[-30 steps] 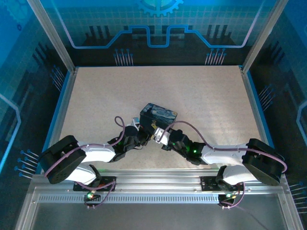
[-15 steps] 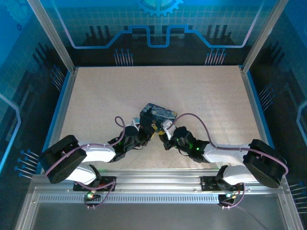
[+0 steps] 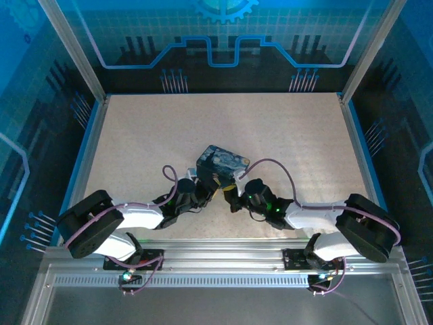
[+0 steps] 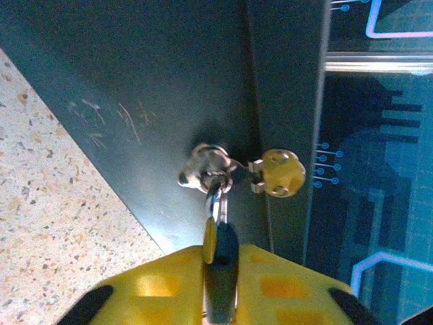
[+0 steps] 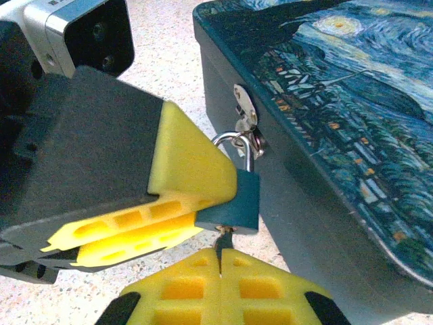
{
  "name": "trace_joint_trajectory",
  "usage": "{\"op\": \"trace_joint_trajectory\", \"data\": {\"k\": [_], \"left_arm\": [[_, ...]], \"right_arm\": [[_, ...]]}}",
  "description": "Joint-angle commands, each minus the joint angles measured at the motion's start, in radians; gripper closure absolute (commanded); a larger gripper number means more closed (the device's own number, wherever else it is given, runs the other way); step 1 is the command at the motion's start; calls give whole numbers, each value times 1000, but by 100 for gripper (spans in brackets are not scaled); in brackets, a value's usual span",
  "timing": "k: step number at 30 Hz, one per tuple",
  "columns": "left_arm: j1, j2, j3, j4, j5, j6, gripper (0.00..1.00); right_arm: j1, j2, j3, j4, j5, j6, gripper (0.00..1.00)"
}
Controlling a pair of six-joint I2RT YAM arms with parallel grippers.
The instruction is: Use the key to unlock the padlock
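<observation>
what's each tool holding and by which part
The left tool grips the padlock by its body; right tool pinches the key by its outer end, its tip in the padlock's underside.

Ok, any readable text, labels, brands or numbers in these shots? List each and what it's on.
No legible text in any view.
padlock: the teal body shows no brand or number.
tin: painted night-sky picture on the lid, no lettering.
gear symbol: on the back panel with circuit-style lines, a graphic without words.
</observation>
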Motion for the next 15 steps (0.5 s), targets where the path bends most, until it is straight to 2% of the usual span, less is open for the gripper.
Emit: {"op": "trace_joint_trajectory", "data": {"k": [1, 9, 15], "left_arm": [[-12, 3, -12, 44, -32, 15, 76], [-10, -18, -57, 4, -60, 20, 61], [-9, -143, -60, -175, -106, 83, 57]], "right_arm": [[0, 23, -18, 33, -8, 59, 100], [-4, 84, -54, 103, -33, 173, 100], [-16, 113, -98, 191, -43, 280, 100]]}}
